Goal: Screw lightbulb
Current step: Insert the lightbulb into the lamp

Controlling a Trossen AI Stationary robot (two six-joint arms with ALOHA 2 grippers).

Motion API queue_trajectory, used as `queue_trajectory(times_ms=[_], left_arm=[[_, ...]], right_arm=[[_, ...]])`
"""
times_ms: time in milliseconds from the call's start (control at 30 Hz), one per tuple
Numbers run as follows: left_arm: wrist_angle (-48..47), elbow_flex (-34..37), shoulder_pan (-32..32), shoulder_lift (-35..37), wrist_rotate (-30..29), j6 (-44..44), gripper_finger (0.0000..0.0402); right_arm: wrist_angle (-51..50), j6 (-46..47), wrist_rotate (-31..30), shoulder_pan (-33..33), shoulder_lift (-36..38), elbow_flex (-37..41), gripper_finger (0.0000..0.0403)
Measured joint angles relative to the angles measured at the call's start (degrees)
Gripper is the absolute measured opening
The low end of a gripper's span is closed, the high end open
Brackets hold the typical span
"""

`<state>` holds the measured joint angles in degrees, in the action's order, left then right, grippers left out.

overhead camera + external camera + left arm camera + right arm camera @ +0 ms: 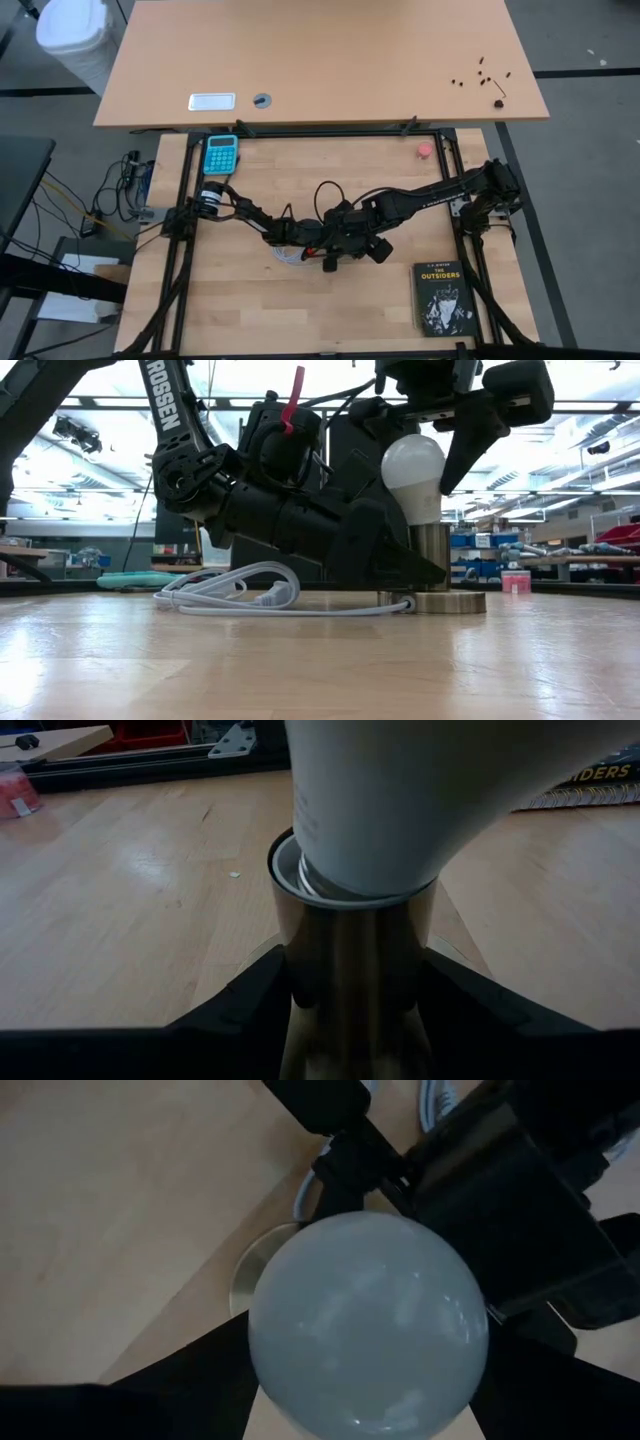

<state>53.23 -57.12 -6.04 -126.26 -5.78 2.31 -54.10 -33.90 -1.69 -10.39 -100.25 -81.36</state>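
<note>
My left gripper (400,565) is clamping the brass socket stem (350,970); my right gripper (440,455), jaws apart, is straddling the white frosted lightbulb (413,478), hiding its base.

high: overhead, far | low: table-level, near | 2 wrists: close; all but high share lightbulb (413,465)

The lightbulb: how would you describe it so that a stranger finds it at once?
Start at the middle of the light wooden table, where the two dark arms meet. There the white frosted pear-shaped lightbulb stands upright in a shiny metal socket tube on a round base. It is the only white rounded thing there; the white cord beside it lies flat.
</note>
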Motion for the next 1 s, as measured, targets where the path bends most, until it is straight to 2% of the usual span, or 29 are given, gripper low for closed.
queue_trajectory(times_ms=[500,1000], left_arm=[[0.0,0.0,0.0,0.0,0.0,0.0,0.0195],[0.1,0.1,0.0,0.0,-0.2,-0.4,0.0195]], right_arm=[[0.5,3.9,-0.9,-1.4,0.0,0.0,0.0361],[2.7,6.6,-4.4,-2.5,0.0,0.0,0.0366]])
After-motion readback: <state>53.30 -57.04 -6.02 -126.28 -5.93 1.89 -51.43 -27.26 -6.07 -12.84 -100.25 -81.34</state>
